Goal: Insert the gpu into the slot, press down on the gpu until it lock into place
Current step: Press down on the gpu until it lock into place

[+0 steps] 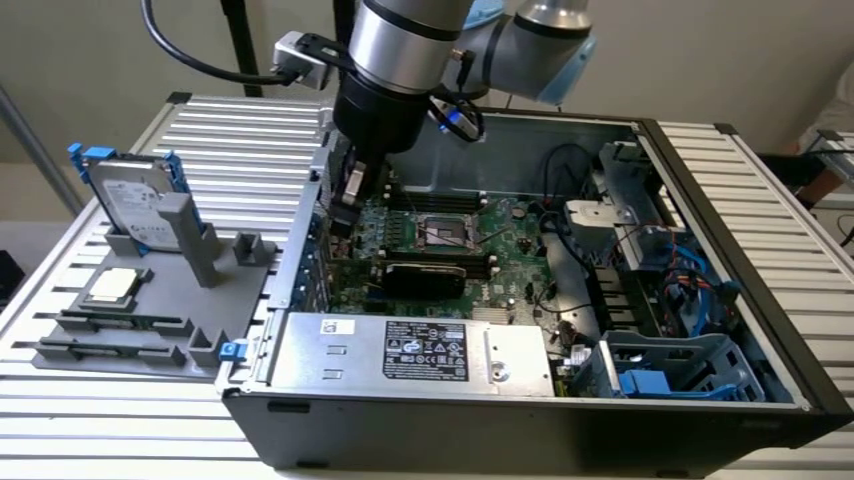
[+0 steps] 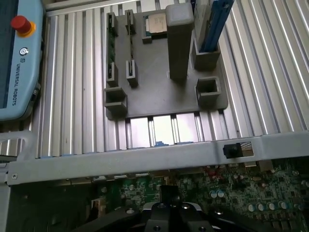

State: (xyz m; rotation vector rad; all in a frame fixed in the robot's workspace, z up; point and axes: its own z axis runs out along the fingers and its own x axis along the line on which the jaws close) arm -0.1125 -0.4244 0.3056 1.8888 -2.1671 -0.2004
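The gpu (image 1: 424, 272) is a flat black card standing on the green motherboard (image 1: 514, 225), just in front of the CPU socket. A sliver of blue, the slot (image 1: 379, 287), shows at the card's end on the exterior view's left; the card covers the rest of it. My gripper (image 1: 350, 205) hangs shut above the motherboard's edge on the exterior view's left, close to the case wall, up and to the left of the card, with nothing seen in it. In the wrist view the closed fingertips (image 2: 169, 194) point down at the green board (image 2: 236, 193).
A silver power-supply box (image 1: 414, 350) fills the case's front. Cables and a blue drive cage (image 1: 667, 370) crowd the case on the exterior view's right. Outside the case wall (image 2: 145, 154) a grey fixture (image 2: 159, 92) holds a hard drive (image 1: 134, 195) and a CPU chip (image 1: 114, 285). A teach pendant (image 2: 19, 53) lies beside it.
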